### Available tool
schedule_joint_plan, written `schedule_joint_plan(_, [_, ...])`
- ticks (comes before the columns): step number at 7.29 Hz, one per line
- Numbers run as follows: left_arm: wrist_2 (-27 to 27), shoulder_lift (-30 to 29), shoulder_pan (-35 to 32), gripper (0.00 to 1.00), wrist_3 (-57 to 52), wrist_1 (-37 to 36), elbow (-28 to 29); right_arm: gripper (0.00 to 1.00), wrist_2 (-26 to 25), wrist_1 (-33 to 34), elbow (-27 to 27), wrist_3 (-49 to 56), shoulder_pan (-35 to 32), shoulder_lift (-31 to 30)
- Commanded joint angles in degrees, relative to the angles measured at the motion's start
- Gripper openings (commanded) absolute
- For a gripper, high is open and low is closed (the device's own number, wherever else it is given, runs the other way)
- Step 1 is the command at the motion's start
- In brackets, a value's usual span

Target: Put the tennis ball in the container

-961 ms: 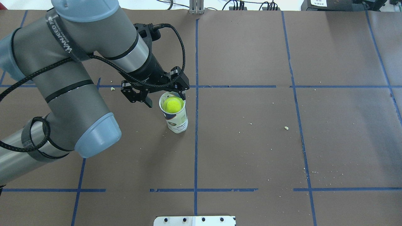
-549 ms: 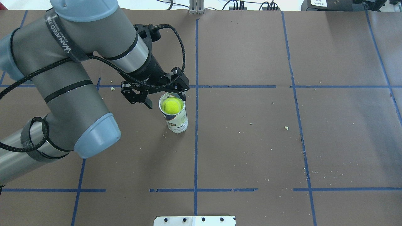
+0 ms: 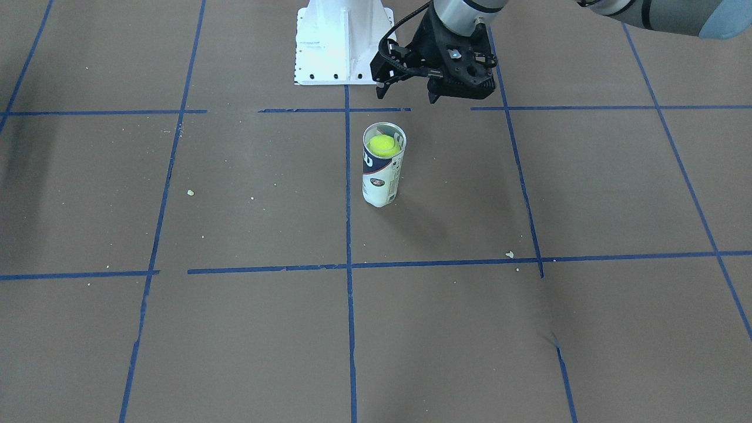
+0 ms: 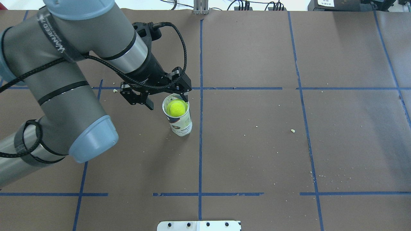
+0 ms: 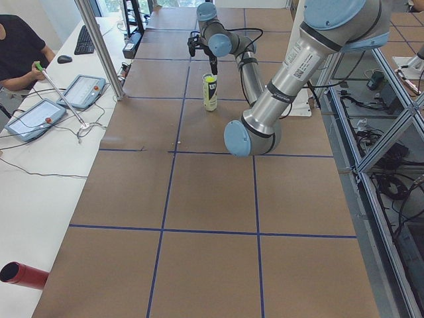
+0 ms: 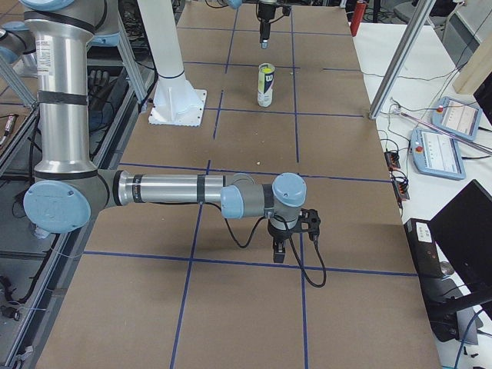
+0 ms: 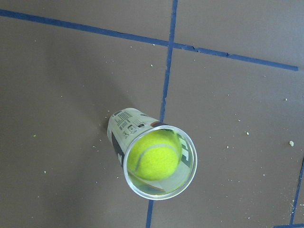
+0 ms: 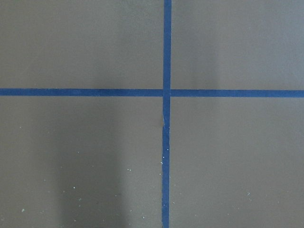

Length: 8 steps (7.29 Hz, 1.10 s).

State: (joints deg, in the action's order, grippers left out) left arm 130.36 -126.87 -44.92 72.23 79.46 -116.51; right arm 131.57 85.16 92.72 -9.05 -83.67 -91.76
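The tennis ball (image 7: 154,154) is sitting inside the container (image 4: 181,123), just below the open rim, so the placing itself looks done. The tube is standing upright on the brown table (image 4: 257,160). In the overhead view it is just at 9 o'clock of the long blue tape line (image 4: 200,144), and nothing is propping it up. An upright tube with its mouth facing up is what lets the ball rest there on its own.

The left gripper (image 3: 407,93) is hovering above the table at about 10 o'clock of the container's mouth in the overhead view. Its jaws are spread wide, wider than the tube. It is holding nothing, and it is touching neither ball nor rim as far as the views show. That pose suits an arm clearing away from a finished drop.

The right gripper (image 6: 296,244) is hanging low over bare tape lines, well apart from the tube. It shows only in a side view, so I cannot tell how its jaws stand.
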Motion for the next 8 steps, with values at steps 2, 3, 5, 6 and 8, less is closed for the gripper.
schedule_joint_plan(2, [0.0,9.2,-10.3,1.00,-9.8,-0.4,-1.2,1.00,0.0,0.0,0.0,0.0,0.0,0.0])
schedule_joint_plan(3, [0.1,14.0,-14.5,1.00,-18.5,-0.5,-0.9,1.00,0.0,0.0,0.0,0.0,0.1,0.0])
schedule_joint_plan(5, [0.1,23.1,-24.7,1.00,-36.9,-0.5,2.1,1.00,0.0,0.0,0.0,0.0,0.1,0.0])
schedule_joint_plan(6, [0.2,26.1,-31.0,1.00,-49.7,0.2,8.3,1.00,0.0,0.0,0.0,0.0,0.0,0.0])
schedule_joint_plan(8, [0.2,27.3,-40.0,1.00,-67.9,0.7,21.1,1.00,0.0,0.0,0.0,0.0,0.0,0.0])
